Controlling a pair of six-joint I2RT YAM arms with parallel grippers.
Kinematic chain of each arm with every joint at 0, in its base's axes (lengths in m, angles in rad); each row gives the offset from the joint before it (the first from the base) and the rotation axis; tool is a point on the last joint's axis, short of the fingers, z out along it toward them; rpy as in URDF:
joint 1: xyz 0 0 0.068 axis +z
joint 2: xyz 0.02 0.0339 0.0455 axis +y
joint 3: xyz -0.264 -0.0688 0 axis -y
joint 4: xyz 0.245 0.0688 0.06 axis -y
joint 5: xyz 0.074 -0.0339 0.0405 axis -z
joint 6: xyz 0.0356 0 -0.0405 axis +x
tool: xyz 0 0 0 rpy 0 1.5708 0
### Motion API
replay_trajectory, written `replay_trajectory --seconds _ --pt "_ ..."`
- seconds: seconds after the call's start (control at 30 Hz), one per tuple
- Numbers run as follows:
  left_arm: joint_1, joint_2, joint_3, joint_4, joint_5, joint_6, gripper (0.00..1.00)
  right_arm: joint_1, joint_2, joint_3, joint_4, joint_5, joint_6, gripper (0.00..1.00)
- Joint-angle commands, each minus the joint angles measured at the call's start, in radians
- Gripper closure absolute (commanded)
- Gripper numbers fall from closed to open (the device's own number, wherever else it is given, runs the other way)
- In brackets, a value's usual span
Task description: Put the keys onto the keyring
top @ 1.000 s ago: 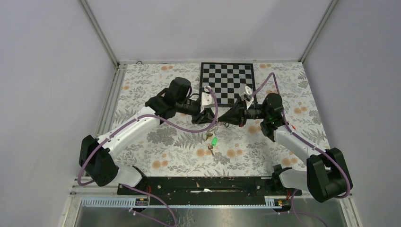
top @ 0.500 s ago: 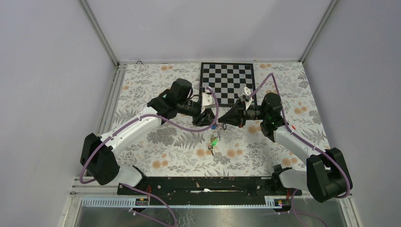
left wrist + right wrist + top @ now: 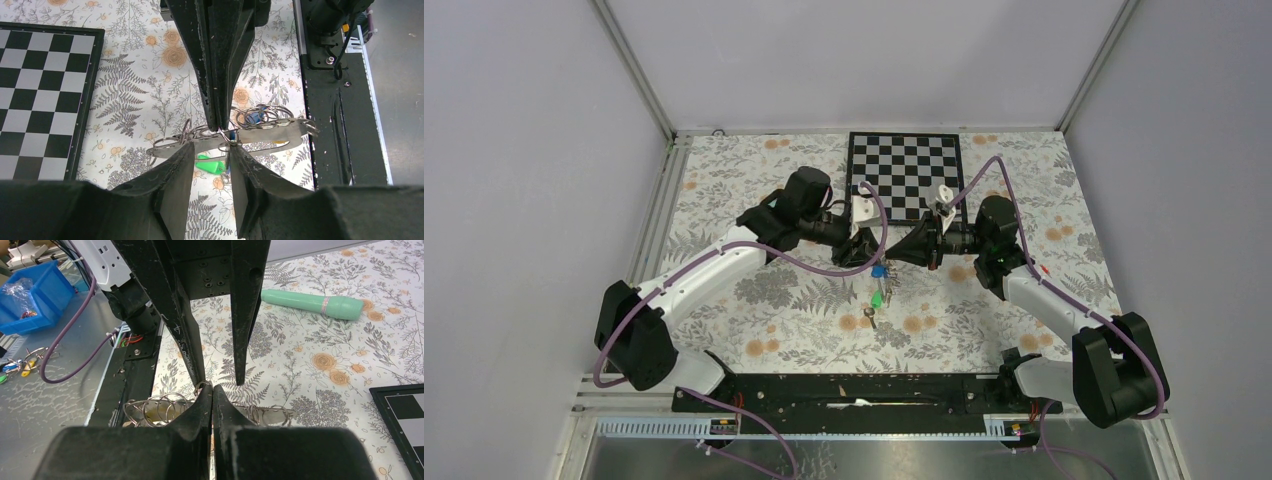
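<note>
Holds the keyring (image 3: 226, 137) clenched in the right gripper (image 3: 220, 125) above the middle of the bench (image 3: 774, 320), just off the chessboard (image 3: 904, 165) near edge. Dangles the keys (image 3: 209, 165) beneath, green and blue heads visible. Shows the left gripper (image 3: 211, 150) released, fingers either side of the ring.

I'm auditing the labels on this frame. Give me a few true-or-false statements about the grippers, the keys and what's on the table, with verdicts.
1. The right gripper is shut on the keyring. True.
2. The left gripper has its fingers pressed together. False: they stand apart, with a clear gap between them.
3. The green key sits on the chessboard. False: it is off the chessboard, over the floral cloth, nearer the arm bases.
4. A mint-green cylinder lies on the floral cloth. True.
</note>
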Motion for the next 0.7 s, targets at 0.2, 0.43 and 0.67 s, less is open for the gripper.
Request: replay_trajectory --seconds 0.2,0.43,0.67 --pt "0.003 -0.043 0.000 0.071 -0.005 0.049 0.62 -0.001 -0.015 0.036 0.007 -0.047 -0.027 1.00" --pt "0.010 -0.046 -0.002 0.072 -0.014 0.047 0.61 -0.004 -0.019 0.043 0.026 -0.066 -0.006 1.00" --pt "0.013 -0.050 -0.003 0.045 0.033 0.075 0.59 -0.007 -0.020 0.043 0.020 -0.066 -0.012 1.00"
